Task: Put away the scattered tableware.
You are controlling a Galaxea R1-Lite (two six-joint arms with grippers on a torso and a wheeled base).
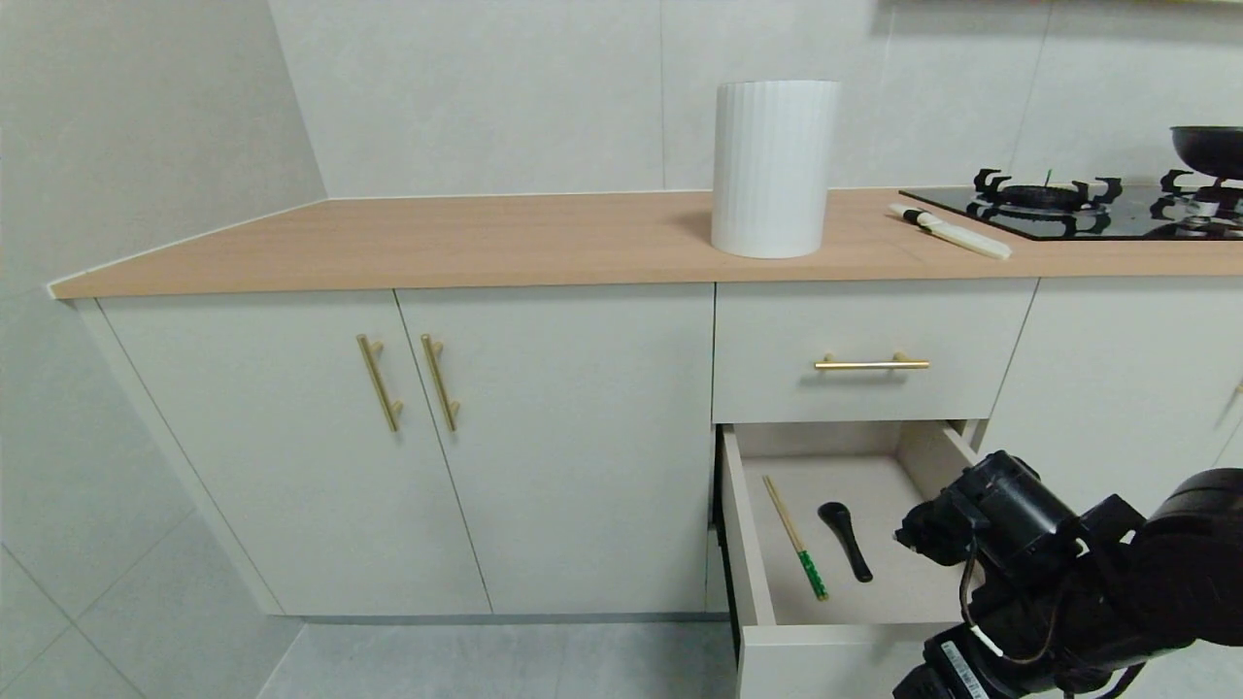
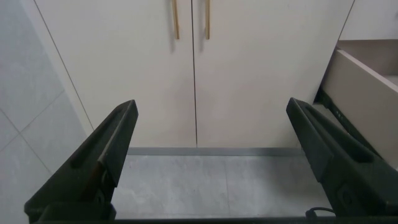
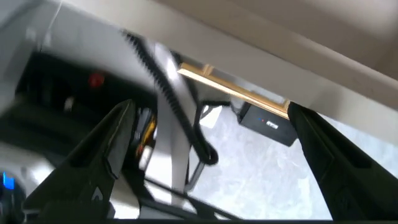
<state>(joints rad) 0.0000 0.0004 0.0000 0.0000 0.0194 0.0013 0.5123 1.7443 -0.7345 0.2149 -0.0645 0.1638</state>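
The lower drawer [image 1: 751,544] under the wooden counter stands pulled out. Inside it lie a pair of wooden chopsticks with green tips [image 1: 795,537] and a black spoon [image 1: 846,540], side by side. A white knife with a black band [image 1: 950,231] rests on the counter beside the stove. My right arm [image 1: 1015,544] hangs at the drawer's near right corner. In the right wrist view my right gripper [image 3: 211,109] is open and empty, facing a gold handle [image 3: 233,90]. My left gripper [image 2: 211,109] is open and empty, low before the cabinet doors, with the drawer's side [image 2: 367,74] next to it.
A tall white ribbed canister [image 1: 774,167] stands on the counter [image 1: 437,238] above the drawers. A gas stove [image 1: 1068,209] with a dark pan [image 1: 1209,146] sits at the far right. The upper drawer [image 1: 871,349] and the two cabinet doors [image 1: 408,447] are closed.
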